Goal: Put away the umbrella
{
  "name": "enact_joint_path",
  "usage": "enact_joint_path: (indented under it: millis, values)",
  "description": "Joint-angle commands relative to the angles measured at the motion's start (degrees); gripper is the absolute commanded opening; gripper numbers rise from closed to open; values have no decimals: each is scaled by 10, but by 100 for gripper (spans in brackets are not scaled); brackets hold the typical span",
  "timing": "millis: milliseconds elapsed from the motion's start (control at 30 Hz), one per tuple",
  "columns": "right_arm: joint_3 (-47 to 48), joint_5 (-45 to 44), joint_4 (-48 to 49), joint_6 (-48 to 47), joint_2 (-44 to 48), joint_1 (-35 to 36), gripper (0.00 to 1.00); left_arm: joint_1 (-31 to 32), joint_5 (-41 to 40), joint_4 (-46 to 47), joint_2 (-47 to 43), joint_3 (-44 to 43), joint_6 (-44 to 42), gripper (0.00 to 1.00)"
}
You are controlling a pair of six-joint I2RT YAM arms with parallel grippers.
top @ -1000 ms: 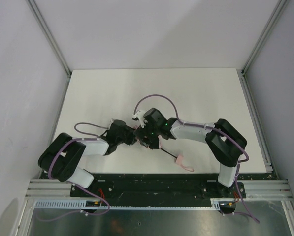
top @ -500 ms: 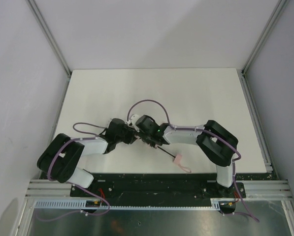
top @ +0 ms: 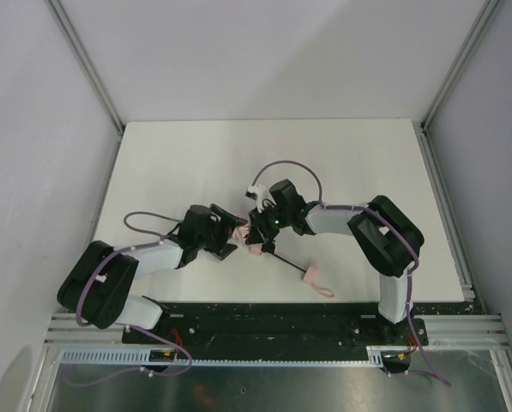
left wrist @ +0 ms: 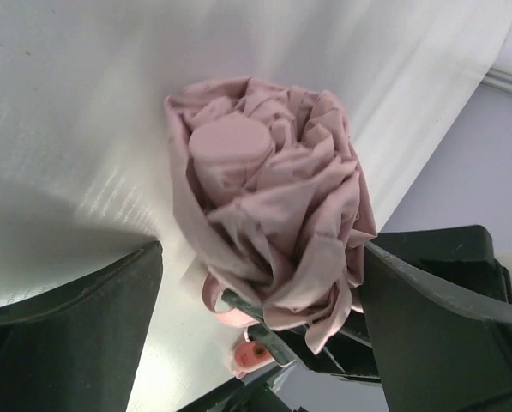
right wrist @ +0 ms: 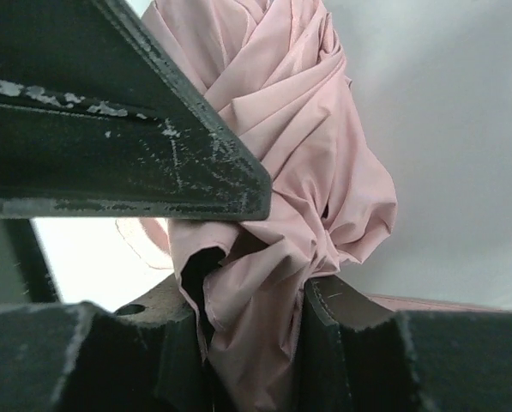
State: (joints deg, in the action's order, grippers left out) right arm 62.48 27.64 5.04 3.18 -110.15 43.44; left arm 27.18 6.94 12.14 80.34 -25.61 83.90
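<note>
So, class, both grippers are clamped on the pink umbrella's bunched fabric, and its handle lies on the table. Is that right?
Not both: only the right gripper is clamped on the umbrella fabric. The left wrist view shows the left gripper open, its fingers apart either side of the bundle. The handle does lie on the table.

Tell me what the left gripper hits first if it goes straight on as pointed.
The bunched pink canopy of the umbrella, dead ahead between the open fingers of the left gripper. Looks close, though depth is unclear.
</note>
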Motion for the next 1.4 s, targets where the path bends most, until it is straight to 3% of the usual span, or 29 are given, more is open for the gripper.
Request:
enact_joint_path:
  millis: [0, 133, 233, 433, 500, 567, 633, 700, 833, 967, 1067, 1167, 1367]
  values:
    - [-28, 180, 35, 89, -30, -22, 0, 3, 20, -88, 41, 11, -29, 99]
    - [-35, 247, 89, 136, -37, -41, 0, 6, 23, -80, 81, 5, -20, 99]
    - [-36, 277, 111, 154, -46, -48, 0, 6, 9, -65, 101, 1, -28, 90]
    - [-36, 307, 123, 157, -42, -50, 0, 8, -1, -37, 108, 19, -44, 48]
    - [-35, 292, 116, 154, -31, -46, 4, 8, 0, -31, 105, 25, -45, 28]
    - [-35, 254, 96, 149, -13, -41, 22, 8, 3, -29, 103, 29, -44, 13]
    - [-36, 187, 64, 128, 14, -26, 42, 9, 9, -29, 100, 30, -43, 8]
    - [-35, 101, 27, 97, 46, -2, 55, 9, 16, -31, 96, 33, -34, 3]
    - [-29, -58, -33, 30, 88, 52, 69, 8, 30, -61, 87, 31, -10, 0]
    - [-22, -216, -79, -21, 95, 109, 74, 9, 35, -89, 74, 21, -3, 0]
    - [-5, -323, -100, -52, 77, 148, 73, 9, 47, -103, 68, 15, 4, 0]
    - [24, -411, -124, -63, 47, 176, 64, 14, 51, -125, 63, 6, 7, 0]
    - [39, -429, -126, -50, 26, 177, 16, 19, 56, -142, 52, -1, 11, 0]
